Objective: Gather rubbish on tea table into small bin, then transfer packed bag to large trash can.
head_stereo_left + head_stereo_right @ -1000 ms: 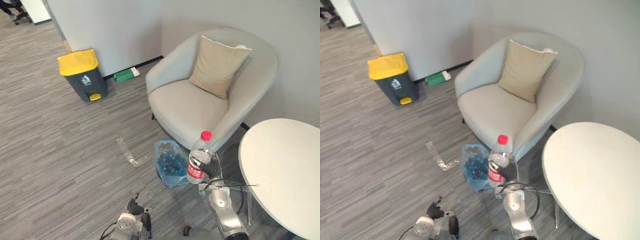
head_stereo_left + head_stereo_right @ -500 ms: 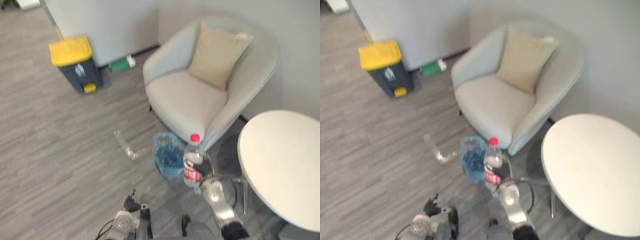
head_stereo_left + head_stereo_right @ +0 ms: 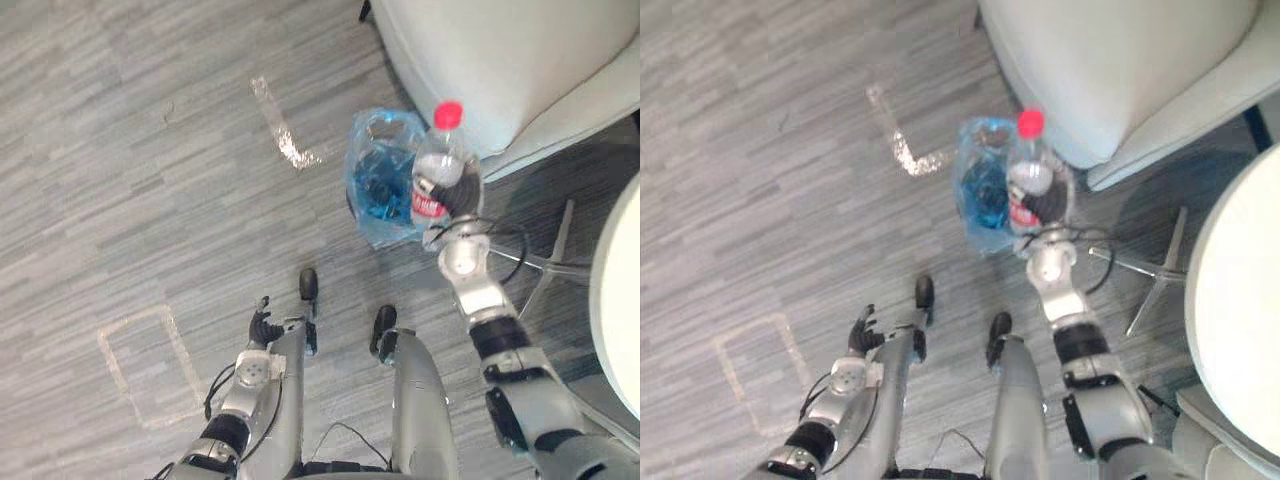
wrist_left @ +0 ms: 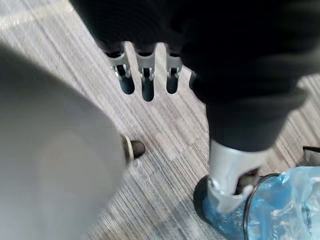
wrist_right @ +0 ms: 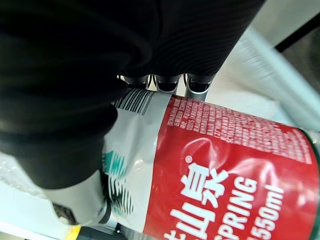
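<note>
Clasping clear red-capped, red-labelled plastic bottle [image 3: 436, 172] in right hand [image 3: 464, 197], seemingly over three o'clock rim of small blue-bagged bin [image 3: 370, 203]. Holding left hand [image 3: 262, 326] slack-fingered at seven o'clock.

The right arm reaches forward, the right hand [image 3: 460, 200] curled round an upright bottle [image 3: 436, 165]. The left arm hangs low, the left hand [image 3: 261, 326] with fingers straight and relaxed.

Clear plastic bottle with a red cap [image 3: 438, 165] — its red and white label [image 5: 240, 170] bears large white characters, Latin capitals followed by a volume figure, a block of fine white print [image 5: 215, 125] on the red part — a black barcode [image 5: 134, 100] and teal marks [image 5: 114, 165] on the white part
</note>
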`<state>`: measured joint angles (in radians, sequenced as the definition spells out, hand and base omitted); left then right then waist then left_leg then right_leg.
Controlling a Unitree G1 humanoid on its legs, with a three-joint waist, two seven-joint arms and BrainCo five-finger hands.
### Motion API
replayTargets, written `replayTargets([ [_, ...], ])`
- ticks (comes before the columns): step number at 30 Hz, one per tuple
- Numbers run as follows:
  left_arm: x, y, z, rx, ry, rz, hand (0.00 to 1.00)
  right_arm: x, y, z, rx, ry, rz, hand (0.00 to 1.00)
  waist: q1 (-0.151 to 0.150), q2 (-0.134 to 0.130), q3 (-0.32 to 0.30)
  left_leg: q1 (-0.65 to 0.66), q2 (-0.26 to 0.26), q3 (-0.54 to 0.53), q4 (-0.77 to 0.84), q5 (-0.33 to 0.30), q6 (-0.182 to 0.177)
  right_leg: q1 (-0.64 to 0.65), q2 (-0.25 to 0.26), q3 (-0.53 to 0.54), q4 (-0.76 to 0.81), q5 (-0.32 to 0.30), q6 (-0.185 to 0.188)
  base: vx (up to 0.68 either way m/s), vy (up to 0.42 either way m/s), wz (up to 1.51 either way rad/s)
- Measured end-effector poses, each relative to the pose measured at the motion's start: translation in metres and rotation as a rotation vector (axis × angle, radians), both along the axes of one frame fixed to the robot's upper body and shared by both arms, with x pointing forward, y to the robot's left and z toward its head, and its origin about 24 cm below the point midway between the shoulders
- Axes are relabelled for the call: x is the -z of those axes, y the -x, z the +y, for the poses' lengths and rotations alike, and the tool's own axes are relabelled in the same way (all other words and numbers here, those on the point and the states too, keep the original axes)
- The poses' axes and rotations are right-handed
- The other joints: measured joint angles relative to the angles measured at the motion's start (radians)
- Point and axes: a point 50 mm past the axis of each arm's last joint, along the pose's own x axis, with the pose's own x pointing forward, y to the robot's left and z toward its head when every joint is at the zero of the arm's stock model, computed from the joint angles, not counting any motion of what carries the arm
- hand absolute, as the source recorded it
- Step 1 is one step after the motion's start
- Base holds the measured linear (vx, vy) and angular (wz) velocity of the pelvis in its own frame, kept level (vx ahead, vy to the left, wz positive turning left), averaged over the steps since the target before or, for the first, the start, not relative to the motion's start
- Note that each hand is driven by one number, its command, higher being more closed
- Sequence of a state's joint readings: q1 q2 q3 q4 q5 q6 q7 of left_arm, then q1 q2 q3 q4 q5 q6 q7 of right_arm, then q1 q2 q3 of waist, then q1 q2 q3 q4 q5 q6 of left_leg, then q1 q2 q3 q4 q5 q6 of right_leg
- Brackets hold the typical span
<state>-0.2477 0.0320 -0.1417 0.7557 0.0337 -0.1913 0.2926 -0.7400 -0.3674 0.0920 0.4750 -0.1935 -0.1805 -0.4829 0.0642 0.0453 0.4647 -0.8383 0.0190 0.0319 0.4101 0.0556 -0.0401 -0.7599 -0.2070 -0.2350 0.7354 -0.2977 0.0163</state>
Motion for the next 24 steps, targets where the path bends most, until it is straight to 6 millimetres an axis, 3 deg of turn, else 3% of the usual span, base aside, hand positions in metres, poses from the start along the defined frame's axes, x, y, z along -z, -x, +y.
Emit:
replayTargets([
  [6, -0.036, -0.022, -0.022, 0.007, 0.094, -0.158, 0.0, -0.05, -0.002, -0.013, 0.018, 0.024, -0.127, 1.0, 0.026, 0.007, 0.009, -0.185, -0.009, -0.016, 0.113, -0.016, 0.004, -0.162, -0.032, -0.029, 0.119, -0.033, -0.015, -0.02, -0.018, 0.21],
  [10, -0.059, -0.03, -0.026, 0.006, 0.126, -0.264, 0.0, -0.07, -0.003, -0.018, 0.023, 0.061, -0.161, 1.0, 0.045, 0.007, 0.011, -0.326, -0.007, -0.018, 0.239, -0.049, 0.013, -0.276, -0.048, -0.029, 0.22, -0.076, -0.012, -0.06, 0.013, 0.12],
  [15, -0.084, -0.04, -0.027, 0.02, 0.142, -0.376, 0.0, -0.074, -0.012, -0.019, 0.037, 0.104, -0.122, 1.0, 0.055, 0.008, 0.011, -0.445, -0.011, -0.008, 0.312, -0.067, 0.021, -0.393, -0.071, -0.013, 0.311, -0.108, -0.006, -0.09, 0.031, 0.08],
  [19, -0.095, -0.046, -0.02, 0.014, 0.139, -0.425, 0.0, -0.063, -0.019, -0.024, 0.055, 0.093, -0.048, 1.0, 0.056, 0.008, 0.011, -0.497, -0.001, 0.031, 0.311, -0.052, 0.029, -0.46, -0.089, -0.003, 0.346, -0.117, 0.001, -0.07, 0.017, 0.15],
  [20, -0.097, -0.046, -0.019, 0.011, 0.141, -0.433, 0.0, -0.062, -0.02, -0.025, 0.056, 0.092, -0.042, 0.0, 0.057, 0.008, 0.011, -0.504, 0.002, 0.036, 0.311, -0.046, 0.035, -0.47, -0.089, -0.001, 0.347, -0.115, -0.003, -0.07, 0.027, -0.01],
  [24, -0.099, -0.049, -0.012, 0.0, 0.132, -0.442, 0.0, -0.055, -0.024, -0.031, 0.086, 0.085, 0.006, 0.0, 0.057, 0.008, 0.011, -0.519, 0.006, 0.042, 0.332, -0.039, 0.037, -0.482, -0.09, 0.004, 0.359, -0.112, -0.007, -0.05, 0.028, -0.03],
])
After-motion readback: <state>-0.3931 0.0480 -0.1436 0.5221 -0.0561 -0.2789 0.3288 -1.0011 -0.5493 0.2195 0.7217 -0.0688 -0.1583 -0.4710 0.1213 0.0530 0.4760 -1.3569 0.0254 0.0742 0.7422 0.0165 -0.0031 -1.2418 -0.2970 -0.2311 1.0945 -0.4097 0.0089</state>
